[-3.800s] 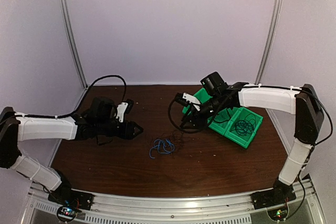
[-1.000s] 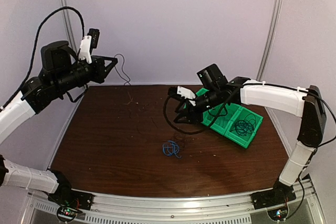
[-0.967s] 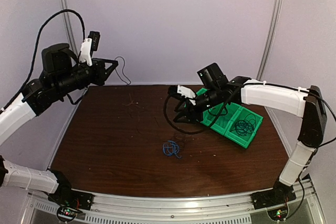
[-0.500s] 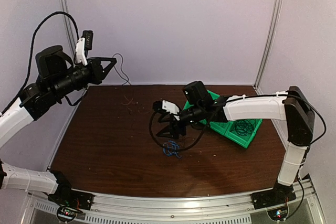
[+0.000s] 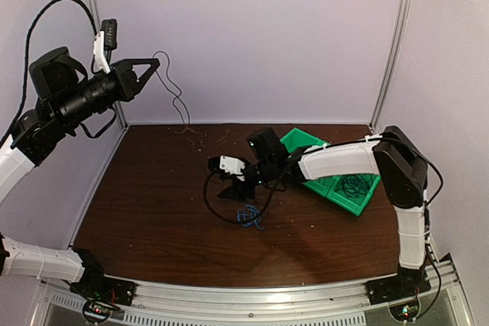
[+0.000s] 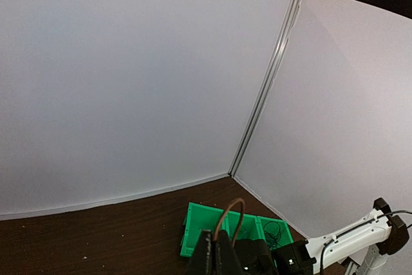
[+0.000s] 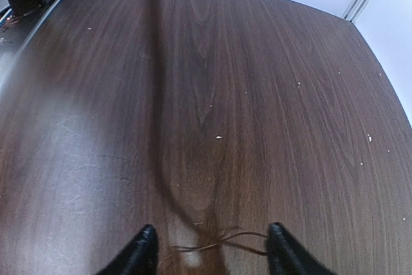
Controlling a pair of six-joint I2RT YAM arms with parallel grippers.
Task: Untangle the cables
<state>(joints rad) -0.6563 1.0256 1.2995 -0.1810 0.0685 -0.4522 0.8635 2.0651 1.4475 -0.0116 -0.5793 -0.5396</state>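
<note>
My left gripper [image 5: 150, 65] is raised high at the upper left, shut on a thin dark cable [image 5: 177, 101] that hangs down to the table's far side. In the left wrist view the same cable [image 6: 230, 214] arches up out of the closed fingers [image 6: 215, 256]. My right gripper [image 5: 229, 191] reaches left over the table's middle, just above a small blue cable tangle [image 5: 248, 217]. In the right wrist view it [image 7: 211, 249] stands open, low over the wood, with thin brownish cable strands [image 7: 222, 245] lying between its fingertips, not pinched.
A green compartment tray [image 5: 306, 140] sits at the right of the table, with coiled black cables [image 5: 353, 185] in one compartment; it also shows as the green tray [image 6: 201, 223] in the left wrist view. White walls enclose the table's back and sides.
The left arm has lifted higher and pulled the thin cable up with it. The right arm has swung from the tray leftward and down, over the blue tangle.
</note>
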